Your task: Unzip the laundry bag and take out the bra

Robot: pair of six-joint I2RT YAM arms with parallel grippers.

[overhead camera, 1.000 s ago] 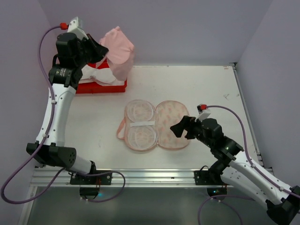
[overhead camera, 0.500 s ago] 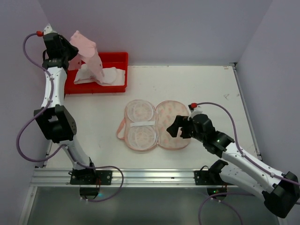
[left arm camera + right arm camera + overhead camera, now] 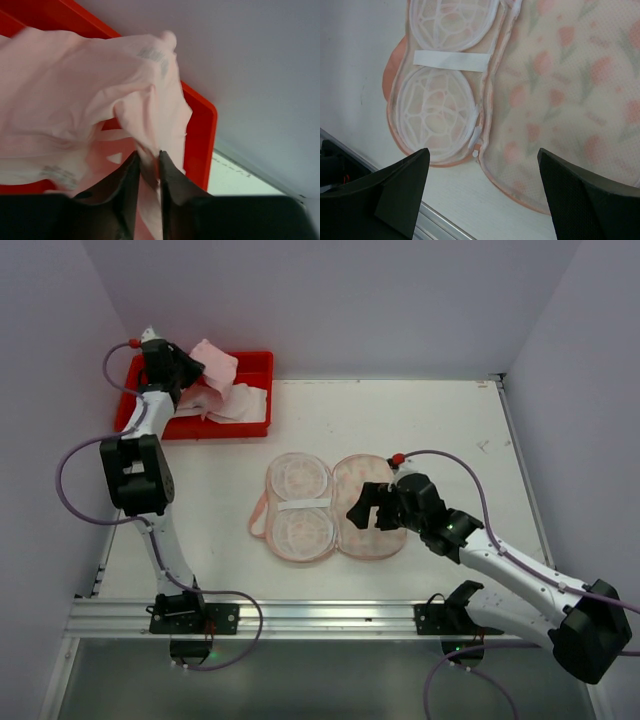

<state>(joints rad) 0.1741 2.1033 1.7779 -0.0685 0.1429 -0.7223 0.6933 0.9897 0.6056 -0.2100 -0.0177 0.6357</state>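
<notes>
The laundry bag (image 3: pixel 366 502) lies unzipped and spread flat mid-table, its white mesh cups (image 3: pixel 298 504) showing on the left half. In the right wrist view the printed half (image 3: pixel 565 85) and the mesh half fill most of the frame. My right gripper (image 3: pixel 368 508) (image 3: pixel 484 152) hovers open over the bag's printed half, holding nothing. The pale-pink bra (image 3: pixel 214 368) (image 3: pixel 95 85) hangs partly into the red tray (image 3: pixel 257 364). My left gripper (image 3: pixel 186 370) (image 3: pixel 149 161) is shut on a fold of it, the fabric pinched between the narrow jaws.
The red tray (image 3: pixel 201 125) sits at the table's far left corner against the wall, with white fabric (image 3: pixel 238 400) lying in it. Walls close in on the left, back and right. A metal rail (image 3: pixel 300 615) runs along the near edge.
My left arm swung the bra from high above the tray down over its middle. My right gripper crept a little left over the bag.
</notes>
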